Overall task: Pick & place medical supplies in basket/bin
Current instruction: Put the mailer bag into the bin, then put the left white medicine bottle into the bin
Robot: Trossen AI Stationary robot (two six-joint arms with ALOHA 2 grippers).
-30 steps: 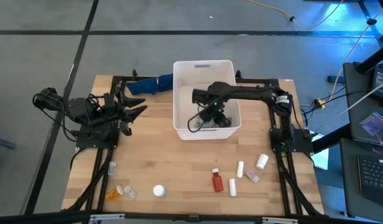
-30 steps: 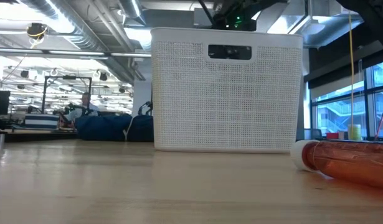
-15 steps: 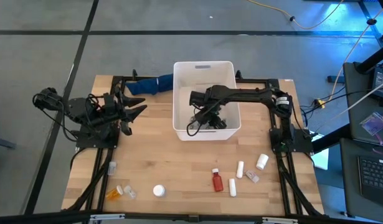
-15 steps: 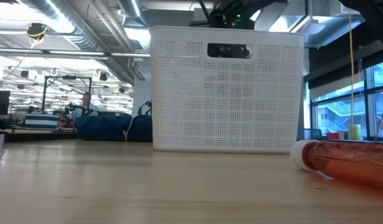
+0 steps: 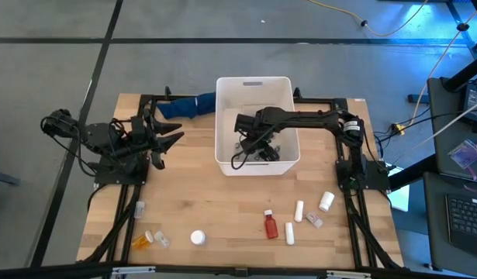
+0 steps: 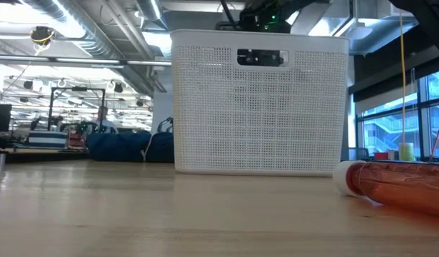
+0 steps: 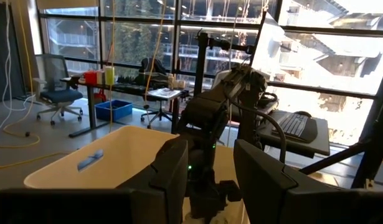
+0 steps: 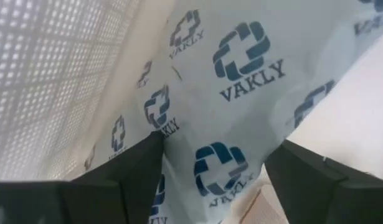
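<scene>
High view: right gripper (image 5: 248,146) down inside the white bin (image 5: 254,80), fingers spread, gripping nothing; pale printed packet (image 8: 241,93) lies just before them. Left gripper (image 5: 162,138) waits far left, nearly closed, empty. Still loose on the near table: red bottle (image 5: 271,225), white tubes (image 5: 298,210), white bottle (image 5: 326,201), orange bottle (image 5: 145,240), white cap (image 5: 198,237). Judged: part done

Readable text: one brand name, on a packet inside the bin

The word "VAKLY" is printed in dark blue capitals, repeated in a pattern, on a pale blue-white packet (image 8: 241,93) seen in the right wrist view; each word sits under a round blue cross-shaped logo. Some copies are creased or cut off, so only parts of the word show there. No other writing, numbers or signs can be read in the other views.
</scene>
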